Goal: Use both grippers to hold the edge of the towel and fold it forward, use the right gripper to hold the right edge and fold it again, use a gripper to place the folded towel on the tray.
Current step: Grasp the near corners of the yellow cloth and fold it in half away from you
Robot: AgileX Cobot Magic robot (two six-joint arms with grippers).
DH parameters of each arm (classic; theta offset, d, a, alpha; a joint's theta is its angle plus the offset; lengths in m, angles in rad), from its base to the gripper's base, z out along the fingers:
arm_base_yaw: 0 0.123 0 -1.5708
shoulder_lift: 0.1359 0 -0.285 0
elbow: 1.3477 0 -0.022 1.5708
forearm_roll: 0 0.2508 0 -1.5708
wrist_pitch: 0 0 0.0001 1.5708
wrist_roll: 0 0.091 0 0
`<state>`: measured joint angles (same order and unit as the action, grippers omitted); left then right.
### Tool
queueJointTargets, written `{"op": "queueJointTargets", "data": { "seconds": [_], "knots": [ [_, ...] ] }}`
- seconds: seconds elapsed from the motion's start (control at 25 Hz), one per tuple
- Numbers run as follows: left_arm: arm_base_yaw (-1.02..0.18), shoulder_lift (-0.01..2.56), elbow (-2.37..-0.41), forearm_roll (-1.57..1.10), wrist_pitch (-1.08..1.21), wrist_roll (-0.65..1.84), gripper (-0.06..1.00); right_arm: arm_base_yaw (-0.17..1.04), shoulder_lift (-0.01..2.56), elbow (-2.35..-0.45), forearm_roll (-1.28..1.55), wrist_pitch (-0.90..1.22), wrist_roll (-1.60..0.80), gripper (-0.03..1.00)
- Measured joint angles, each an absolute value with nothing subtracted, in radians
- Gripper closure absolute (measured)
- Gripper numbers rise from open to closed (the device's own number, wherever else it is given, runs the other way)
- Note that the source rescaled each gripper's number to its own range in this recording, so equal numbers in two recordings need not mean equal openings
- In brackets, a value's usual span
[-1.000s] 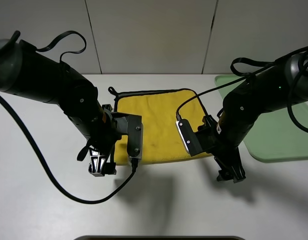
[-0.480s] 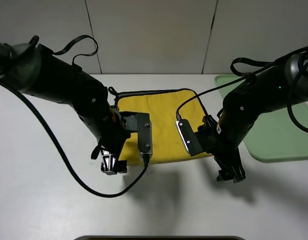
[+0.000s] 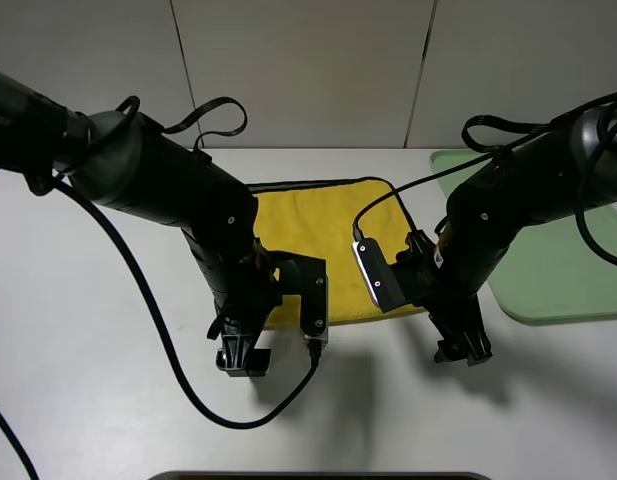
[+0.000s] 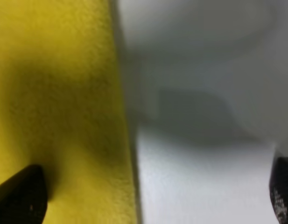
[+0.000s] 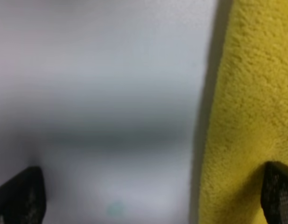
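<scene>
The yellow towel [image 3: 323, 215] lies flat on the white table, its left part hidden under my left arm. My left gripper [image 3: 243, 356] points down at the towel's near left edge. In the left wrist view the left gripper [image 4: 151, 189] is open, one fingertip [image 4: 20, 193] over the towel [image 4: 59, 107] and the other over bare table. My right gripper [image 3: 464, 346] hangs low at the near right corner. It is open too [image 5: 148, 189], with the towel's edge [image 5: 211, 140] running between its fingers. The pale green tray [image 3: 558, 270] lies at the far right.
Black cables [image 3: 178, 375] loop over the table on the left and over the towel's right side. A dark object [image 3: 318, 476] shows at the table's near edge. A pale panelled wall stands behind the table.
My left arm has swung to the right and nearer, bringing its gripper along the towel's near edge towards the middle. The right arm has not moved.
</scene>
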<state>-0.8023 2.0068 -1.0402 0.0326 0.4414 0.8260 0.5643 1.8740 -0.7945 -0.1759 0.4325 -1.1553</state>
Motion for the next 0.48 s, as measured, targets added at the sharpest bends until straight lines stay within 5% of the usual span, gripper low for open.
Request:
{"op": "queueJointTargets", "data": {
  "seconds": [0.48],
  "knots": [
    [-0.802, 2.039, -1.058, 0.026, 0.472, 0.826, 0.0, 0.564, 1.875, -0.795, -0.17, 0.431, -1.157, -0.03]
  ]
}}
